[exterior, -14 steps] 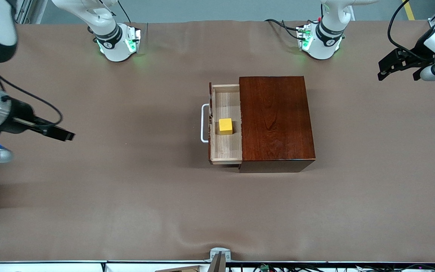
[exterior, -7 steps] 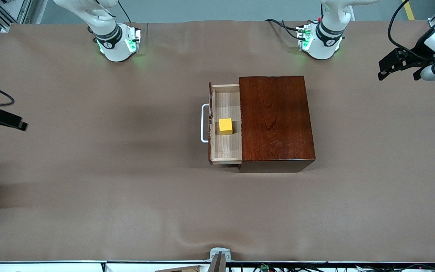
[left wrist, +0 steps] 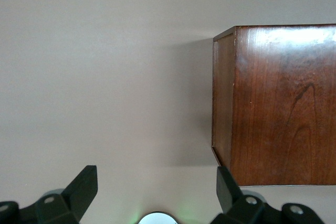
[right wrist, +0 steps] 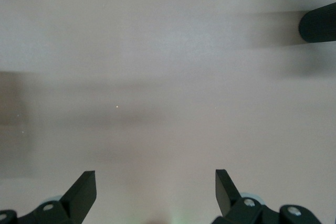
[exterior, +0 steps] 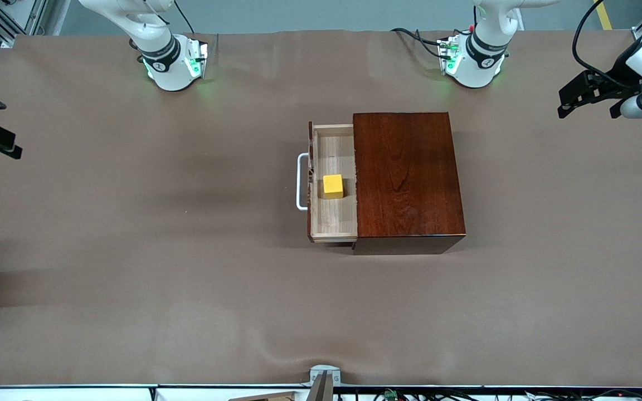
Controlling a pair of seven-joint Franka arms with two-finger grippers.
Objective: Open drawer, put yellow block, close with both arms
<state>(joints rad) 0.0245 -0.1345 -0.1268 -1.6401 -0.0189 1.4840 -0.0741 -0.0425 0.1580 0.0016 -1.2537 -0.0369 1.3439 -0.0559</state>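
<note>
Two steps of the task appear done; one is outstanding. The drawer (exterior: pixel 332 223) stands pulled out of the box (exterior: pixel 404 178) toward 9 o'clock in the front view. The yellow block (exterior: pixel 332 186) rests on the drawer floor, about midway along it and close to the box opening. The closing step is not yet done.

**Hand status**
- Left hand (left wrist: pixel 156 182): fingers spread wide, holding nothing. It hangs over the bench (exterior: pixel 187 278) at roughly 2 o'clock from the box, well apart from it.
- Right hand (right wrist: pixel 156 182): fingers spread wide, holding nothing. It hangs over the bench edge at 9 o'clock from the drawer, well apart from the handle (exterior: pixel 299 181).

**Probable faults during closing**
1. Box slides. Cause: the right hand pushes the drawer front toward 3 o'clock while the left hand is not braced against the box face at 3 o'clock. The box looks free-standing on a smooth cover.
2. Drawer jams. Cause: a push applied toward the 12 or 6 o'clock end of the front, not at its centre, could skew the tray in its guides.
3. Finger snags. Cause: spread fingers can slip into the U-shaped handle and drag the drawer out on retreat.
4. Block fouls the opening. Clearance above the block cannot be judged from these views; a fast push could also shift it.
</note>
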